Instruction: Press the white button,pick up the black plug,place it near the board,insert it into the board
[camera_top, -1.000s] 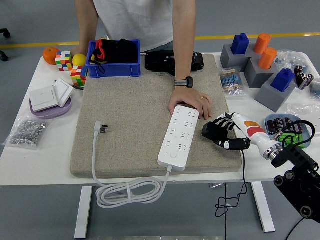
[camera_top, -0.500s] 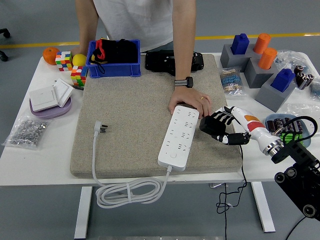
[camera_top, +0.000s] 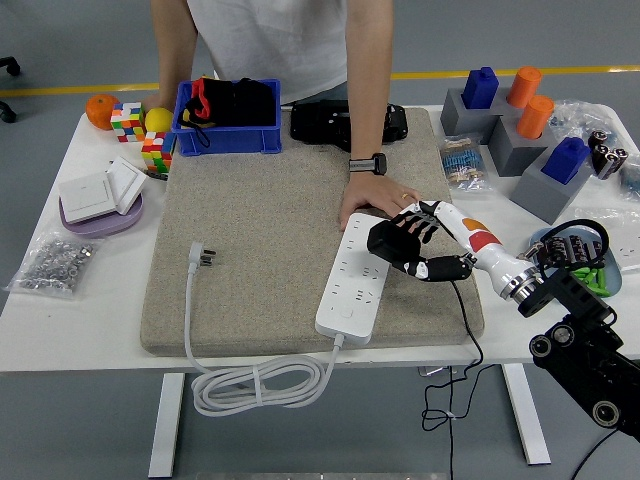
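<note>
A white power strip (camera_top: 355, 280) lies slanted on the beige mat (camera_top: 270, 200), with a round white button (camera_top: 347, 311) near its front end. Its white cable (camera_top: 255, 385) loops off the table's front edge and ends in a pale grey plug (camera_top: 203, 256), which lies loose on the mat's left part. My right hand (camera_top: 398, 243), black with fingers spread, hovers over the strip's far right half and holds nothing. A person's hand (camera_top: 372, 203) rests on the strip's far end, just behind my fingers.
A blue bin (camera_top: 228, 118) and a black device (camera_top: 345, 122) stand on the mat's back part. Colour cubes (camera_top: 128, 122), a purple plate with switches (camera_top: 100, 200) and a bag of nuts (camera_top: 55, 262) sit left. Grey blocks with pegs (camera_top: 520, 130) and a bowl (camera_top: 570, 250) sit right.
My right hand has moved left from beside the mat's right edge to over the power strip. The person's hand, the strip and the plug have stayed put.
</note>
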